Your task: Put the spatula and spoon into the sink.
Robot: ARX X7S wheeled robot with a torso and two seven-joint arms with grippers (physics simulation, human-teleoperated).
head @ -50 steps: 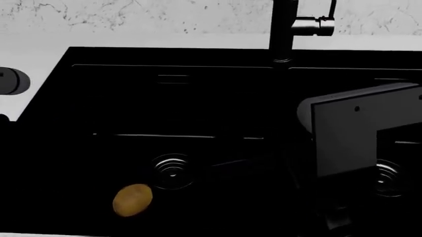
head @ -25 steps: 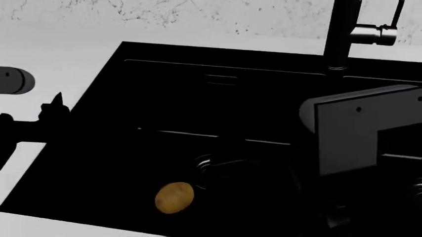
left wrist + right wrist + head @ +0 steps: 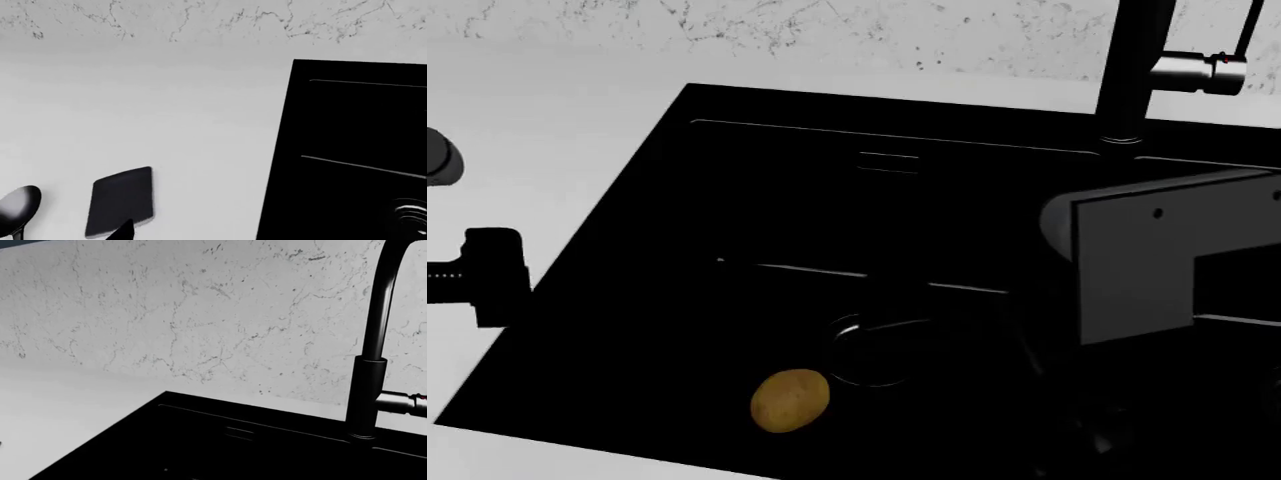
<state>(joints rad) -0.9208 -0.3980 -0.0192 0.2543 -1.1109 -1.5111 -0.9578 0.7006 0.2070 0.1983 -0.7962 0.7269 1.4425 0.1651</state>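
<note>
The spatula (image 3: 120, 200) is lying flat on the white counter (image 3: 173, 120). It is showing only in the left wrist view, as a dark grey blade with round corners. A small dark tip at the edge of that view is touching or covering the blade's near end. It may be part of the left gripper, but that is hard to tell. The spoon (image 3: 19, 209) is lying beside the spatula, a little apart from it, with its dark oval bowl showing and a bit of thin handle. Both are sitting on the counter, outside the sink (image 3: 761, 200).

In the head view, the left gripper (image 3: 487, 277) is hanging over the counter just beside the sink's outer edge. It is looking like one dark lump, so it is not possible to tell how wide its jaws are standing or whether they are holding anything. The sink is lying on the far side of this gripper from the spatula and spoon.

Inside the black sink, a yellow-brown potato (image 3: 789, 400) is resting near the round drain (image 3: 874, 350), well apart from the left gripper. The tall dark faucet (image 3: 1130, 70) is standing at the back of the sink, in front of the marble wall (image 3: 200, 315).

The big grey right arm (image 3: 1141, 260) is reaching over the sink. Its gripper is getting lost in the dark below it, so the jaws cannot be read.
</note>
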